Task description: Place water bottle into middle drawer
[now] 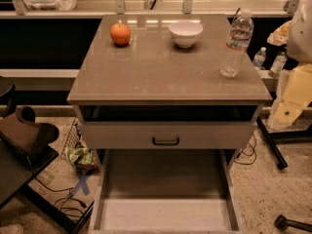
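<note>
Clear water bottle (237, 43) upright right of bowl (185, 33); gripper at right edge, state unknown; a glancing approach could topple it.

The gripper (291, 99) sits at the right edge of the view, a little above mid-height, and shows as pale cream boxy blocks with flat faces and squared edges; the lower block carries one small dark green dot. Above it the arm (301, 33) is a smooth, rounded white shell, shaded greyish along its left side and cut off by the frame edge
</note>
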Robot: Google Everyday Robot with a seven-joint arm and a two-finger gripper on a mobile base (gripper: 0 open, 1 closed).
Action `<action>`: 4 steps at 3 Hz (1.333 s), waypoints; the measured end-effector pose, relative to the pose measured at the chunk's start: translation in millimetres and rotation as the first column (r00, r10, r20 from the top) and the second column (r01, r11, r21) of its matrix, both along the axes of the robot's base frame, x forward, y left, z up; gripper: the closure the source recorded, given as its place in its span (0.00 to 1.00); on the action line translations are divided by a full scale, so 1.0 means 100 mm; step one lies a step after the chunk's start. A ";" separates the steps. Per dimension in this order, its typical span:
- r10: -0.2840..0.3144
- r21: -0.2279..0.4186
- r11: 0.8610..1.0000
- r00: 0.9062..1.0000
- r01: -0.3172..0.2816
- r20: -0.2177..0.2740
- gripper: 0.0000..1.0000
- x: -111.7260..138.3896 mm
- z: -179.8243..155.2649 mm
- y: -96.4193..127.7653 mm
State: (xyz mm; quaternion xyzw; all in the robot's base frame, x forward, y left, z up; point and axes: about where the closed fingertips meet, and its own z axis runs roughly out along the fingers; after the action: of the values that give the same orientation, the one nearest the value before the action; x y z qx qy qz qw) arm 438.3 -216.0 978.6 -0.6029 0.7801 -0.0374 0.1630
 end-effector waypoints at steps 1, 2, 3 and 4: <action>0.000 0.000 1.000 1.000 0.000 0.000 0.00 0.00 0.00 0.00; -0.048 0.124 0.992 0.997 0.040 0.067 0.00 0.18 -0.05 0.00; -0.173 0.342 0.932 0.978 0.124 0.117 0.00 0.47 -0.12 -0.05; -0.290 0.537 0.826 0.946 0.171 0.146 0.00 0.73 -0.18 -0.12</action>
State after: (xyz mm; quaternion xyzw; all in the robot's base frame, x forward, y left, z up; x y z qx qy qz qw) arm 510.9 -227.9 961.0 -0.4295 0.8055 0.0870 0.3988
